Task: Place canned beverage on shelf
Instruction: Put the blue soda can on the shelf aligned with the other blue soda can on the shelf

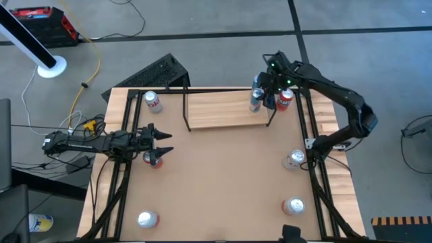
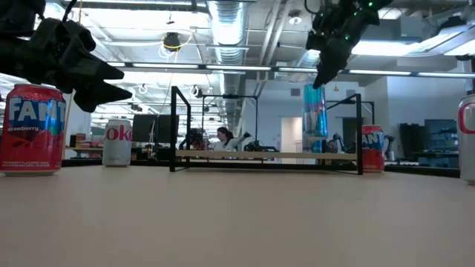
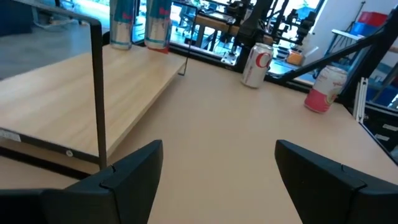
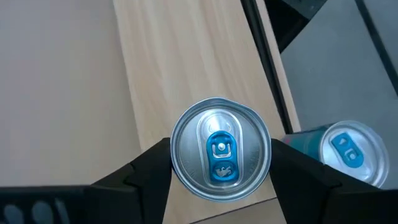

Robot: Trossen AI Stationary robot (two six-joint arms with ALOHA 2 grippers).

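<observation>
Light-wood shelf carries a slim can; red can beside.

My left gripper hovers low, arm stretched level, fingers spread. My right gripper slants downward, fingers parted.

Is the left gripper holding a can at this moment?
No: in the left wrist view the left gripper stands open with only bare tabletop between its fingers.
</observation>
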